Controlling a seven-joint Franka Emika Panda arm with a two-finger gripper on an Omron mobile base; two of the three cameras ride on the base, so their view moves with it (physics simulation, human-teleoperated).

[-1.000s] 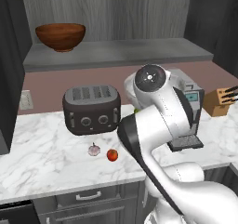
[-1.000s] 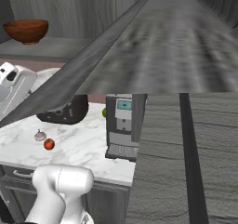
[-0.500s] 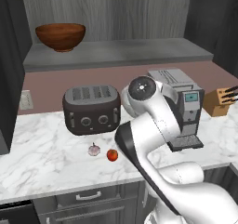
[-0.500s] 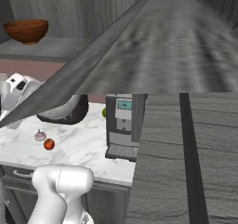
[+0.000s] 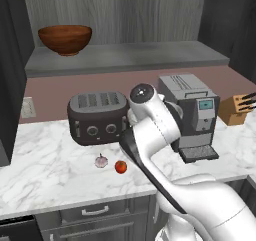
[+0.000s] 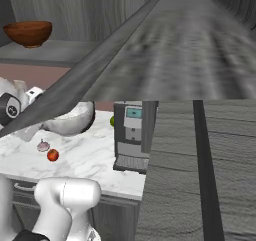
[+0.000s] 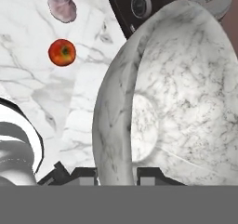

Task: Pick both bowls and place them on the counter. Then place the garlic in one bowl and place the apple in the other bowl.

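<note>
The white marbled bowl [image 7: 176,93] is held in the gripper [image 7: 116,174], whose 2 dark fingertips sit either side of the bowl's rim at the bottom of the hand view, closed on it. The bowl stands on edge in that view, its hollow facing right and its rim running up from the fingers. It hangs above the marble counter [image 7: 28,79], just in front of the dark toaster [image 7: 144,4]. In the right base view the same bowl [image 6: 70,122] shows partly, behind a grey slanting edge, beside the arm's wrist.

The garlic [image 7: 62,7] and the apple [image 7: 62,52] lie on the counter, off to the left of the bowl in the hand view, close together but not touching. In the left base view the garlic [image 5: 101,161] rests just left of the apple [image 5: 120,167], both in front of the toaster [image 5: 97,117] and beside the arm's forearm.

The brown wooden bowl [image 5: 65,39] stands upright on the grey shelf [image 5: 140,57], well above and left of the toaster; it also shows in the right base view [image 6: 28,33]. A coffee machine [image 5: 192,115] stands on the counter [image 5: 45,160] right of the arm, and a knife block [image 5: 239,109] sits further right.
</note>
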